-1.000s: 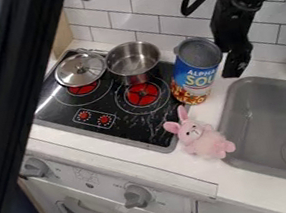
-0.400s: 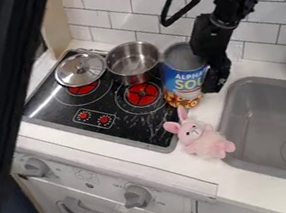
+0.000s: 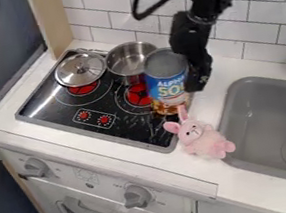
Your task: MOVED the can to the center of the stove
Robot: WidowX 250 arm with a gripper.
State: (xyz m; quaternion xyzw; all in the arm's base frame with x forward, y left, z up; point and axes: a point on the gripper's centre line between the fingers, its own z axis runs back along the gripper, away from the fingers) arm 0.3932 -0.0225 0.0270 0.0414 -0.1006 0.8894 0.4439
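Note:
The black gripper (image 3: 197, 81) hangs against the right side of the large blue soup can (image 3: 169, 85), low down beside its label. The can stands upright over the right part of the black stove (image 3: 55, 111) and hides the right side of a red burner (image 3: 137, 95). Part of the can's right side is behind the gripper.
Behind and left of the can stand a metal pot (image 3: 127, 69) and a round lid (image 3: 79, 73). A pink plush rabbit (image 3: 205, 142) lies just in front of the can, with the grey sink (image 3: 270, 125) to its right.
The gripper has moved left across the view. The can, still upright, has slid left and slightly forward from the stove's right edge, now covering part of the burner.

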